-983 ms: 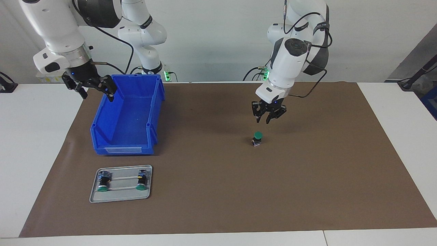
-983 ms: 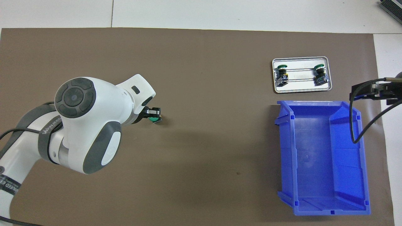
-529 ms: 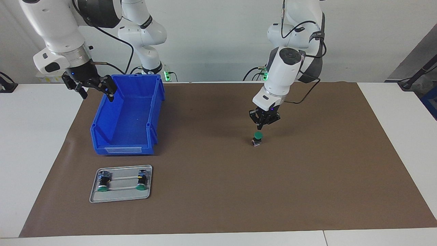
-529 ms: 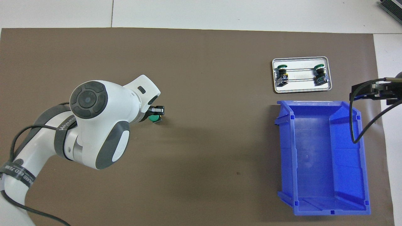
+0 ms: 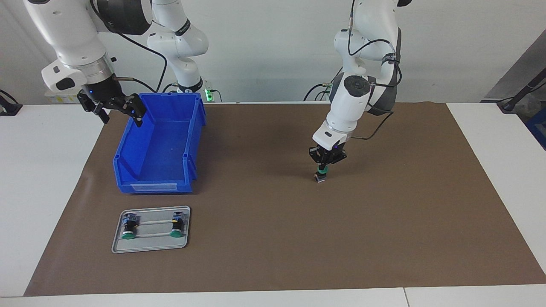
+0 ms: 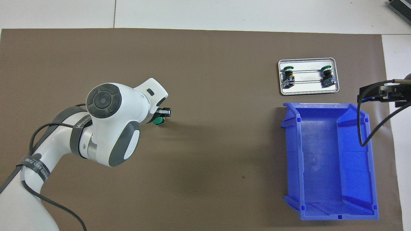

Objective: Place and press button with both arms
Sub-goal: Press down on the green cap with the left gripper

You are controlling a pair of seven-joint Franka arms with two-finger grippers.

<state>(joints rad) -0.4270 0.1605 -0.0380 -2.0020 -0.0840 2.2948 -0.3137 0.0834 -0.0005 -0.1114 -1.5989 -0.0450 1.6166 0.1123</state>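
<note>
A green-capped button (image 5: pixel 320 176) stands upright on the brown mat (image 5: pixel 384 213), toward the left arm's end of the table. My left gripper (image 5: pixel 325 166) is shut, and its fingertips are just above the green cap, hiding most of it. In the overhead view the left arm covers part of the button (image 6: pixel 158 121), and the left gripper (image 6: pixel 164 113) shows only at its edge. My right gripper (image 5: pixel 114 110) waits open in the air over the corner of the blue bin (image 5: pixel 194 128), holding nothing. In the overhead view the right gripper (image 6: pixel 383 92) hangs beside the bin's rim.
A metal tray (image 5: pixel 150 244) with two more green buttons (image 5: pixel 127 226) (image 5: pixel 175 224) lies on the mat, farther from the robots than the blue bin (image 6: pixel 290 154). The tray (image 6: pixel 308 92) sits toward the right arm's end.
My left gripper has shut in the air and come down close to the button's green cap. The right arm has not moved.
</note>
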